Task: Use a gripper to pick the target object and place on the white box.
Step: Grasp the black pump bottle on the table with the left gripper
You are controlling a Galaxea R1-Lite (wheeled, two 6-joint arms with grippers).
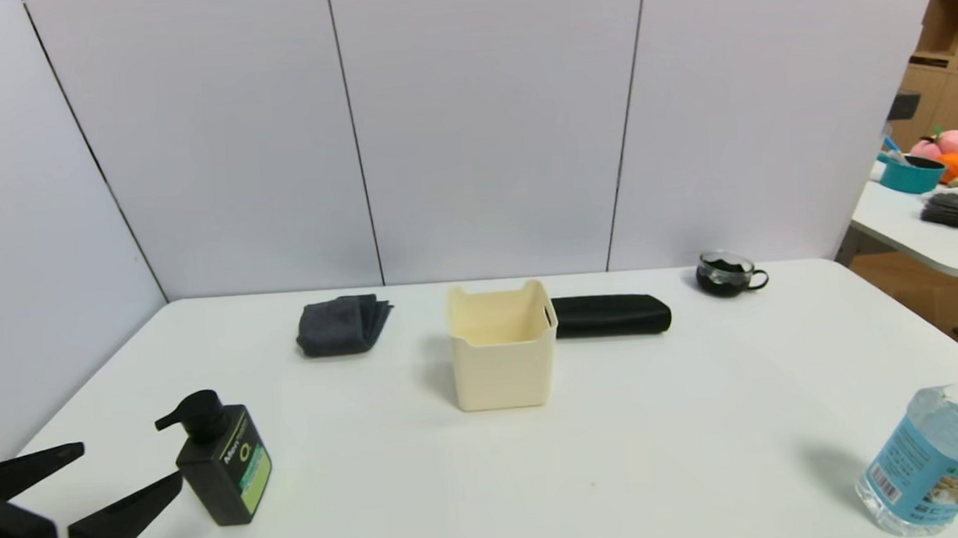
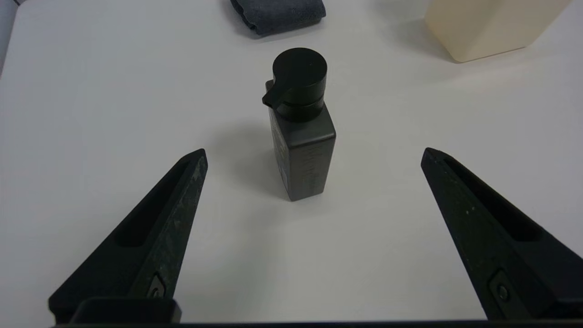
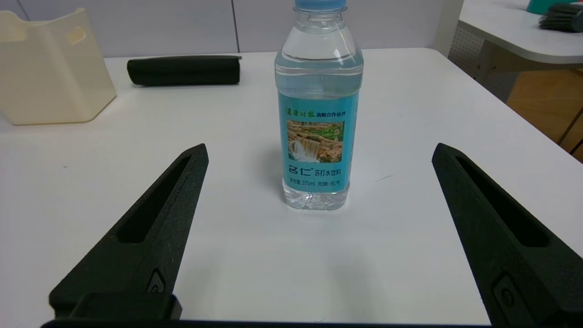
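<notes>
- L gripper (image 1: 129,465): low at the table's 7-8 o'clock corner in head view, jaws spread wide, holding nothing. Tips aimed at the pump bottle (image 1: 225,462).
- Pump bottle = target. Stands upright on the table (image 1: 623,443), near-left part, just beyond the L fingertips; nearer tip almost at its upper body, can't tell if touching from head view.
- L wrist view: pump bottle (image 2: 303,136) sits dead centre between the two spread jaws, a bit ahead of the tips, still apart from both. L gripper (image 2: 314,155) lined up on it.
- Key relation: bottle lies straight ahead of L gripper, at 12 o'clock along its approach line. Long axis vertical; pump spout points off to the robot's left. Judgement: a short push fwd, then close on the squarish body below the pump head.
- L arm clearly nearer; R is across the table.
- R gripper (image 3: 319,155): jaws also spread, empty, facing the water bottle (image 3: 319,105) at the near-right, approx 4 o'clock. Looks idle.
- White box (image 1: 501,345): table centre, approx 1-2 o'clock from the pump bottle, well apart. Taller than the bottle, so judge the lift must clear the rim.
- Nearby: grey cloth (image 1: 341,324), black case (image 1: 611,315) just beside the box.
</notes>
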